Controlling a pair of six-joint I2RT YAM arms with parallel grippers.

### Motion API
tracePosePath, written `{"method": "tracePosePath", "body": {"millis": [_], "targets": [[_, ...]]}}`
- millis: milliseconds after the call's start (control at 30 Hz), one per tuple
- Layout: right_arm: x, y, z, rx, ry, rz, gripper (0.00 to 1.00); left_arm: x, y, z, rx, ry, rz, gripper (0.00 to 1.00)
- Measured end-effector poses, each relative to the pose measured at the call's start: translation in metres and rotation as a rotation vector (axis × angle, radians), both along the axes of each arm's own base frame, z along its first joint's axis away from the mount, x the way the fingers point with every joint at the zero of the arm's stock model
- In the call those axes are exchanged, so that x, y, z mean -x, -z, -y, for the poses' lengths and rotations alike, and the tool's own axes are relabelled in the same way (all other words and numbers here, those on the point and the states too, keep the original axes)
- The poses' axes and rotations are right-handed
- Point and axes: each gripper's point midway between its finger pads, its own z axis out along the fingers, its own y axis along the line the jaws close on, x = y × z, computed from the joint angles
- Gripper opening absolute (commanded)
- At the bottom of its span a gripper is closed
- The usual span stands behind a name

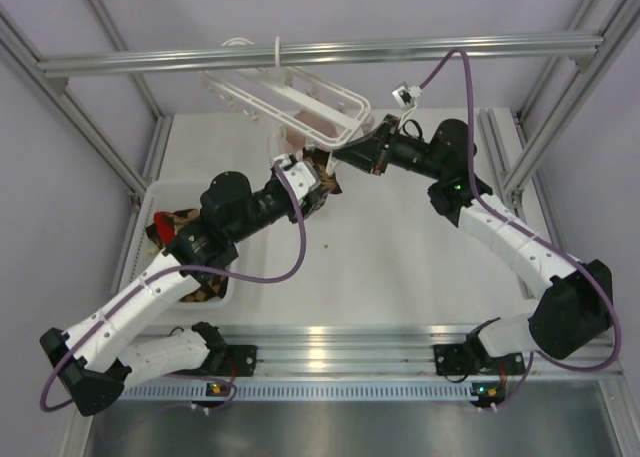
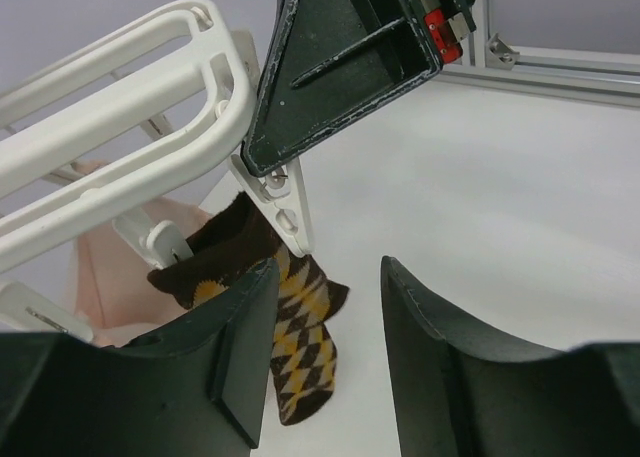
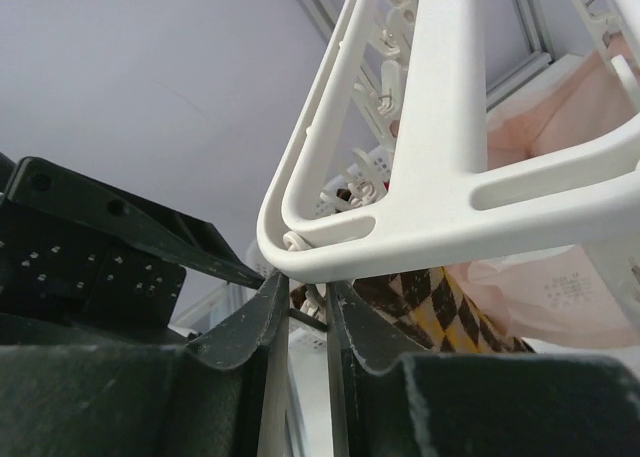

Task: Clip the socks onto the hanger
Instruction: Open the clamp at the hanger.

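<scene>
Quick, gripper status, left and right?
Left gripper: open, holding nothing; the sock hangs beside its finger.
Right gripper: closed on a clip of the hanger.

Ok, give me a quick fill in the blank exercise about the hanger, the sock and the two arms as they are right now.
1. The argyle sock hangs from the ___ hanger.
2. Next to the sock hangs a ___ cloth.
3. The left tool stands ___, with nothing between its fingers.
4. The right tool is closed on a ___ at the sock's top edge.
Missing words: white; pink; open; clip.
</scene>
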Motion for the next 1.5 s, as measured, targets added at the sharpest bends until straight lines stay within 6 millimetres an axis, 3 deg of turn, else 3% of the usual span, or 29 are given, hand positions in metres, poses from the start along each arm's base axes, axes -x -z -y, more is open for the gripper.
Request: {"method": "tracePosePath", "body": {"millis": [367,500,700,800,867,967,1000,1100,1300,1500], "targets": [[0.004,-0.006,-0.002,-0.027,-0.014,-0.012,0.0,-0.033,0.015,0.014,0.005,-0.085,-0.042,0.5],[0.005,-0.006,-0.003,-0.026,-0.015,-0.014,0.0,-0.037,0.007,0.015,0.037,-0.104,-0.048,0.47],[0.005,-0.006,-0.006,-0.026,-0.006,-0.007,0.0,-0.045,-0.005,0.019,0.096,-0.13,-0.07,0.16],[0.004,-0.007,-0.005,-0.027,0.004,-0.009,0.0,-0.045,-0.004,0.021,0.105,-0.128,-0.082,0.1],[0.005,-0.007,-0.004,-0.027,0.006,-0.01,0.0,-0.044,-0.005,0.022,0.111,-0.122,-0.089,0.01],[0.006,-0.008,-0.003,-0.025,0.007,-0.015,0.29,-0.042,-0.005,0.023,0.122,-0.107,-0.1,0.0],[0.007,-0.008,-0.003,-0.025,0.003,-0.018,0.46,-0.041,-0.005,0.023,0.123,-0.101,-0.104,0.0],[0.015,-0.011,-0.002,-0.028,-0.026,-0.013,0.61,-0.04,-0.003,0.023,0.128,-0.087,-0.121,0.0],[0.015,-0.014,0.012,-0.05,-0.055,0.021,0.73,-0.032,-0.002,0.027,0.169,0.012,-0.202,0.0],[0.01,-0.007,0.024,-0.077,-0.096,0.067,0.73,-0.025,-0.005,0.025,0.232,0.107,-0.295,0.0]]}}
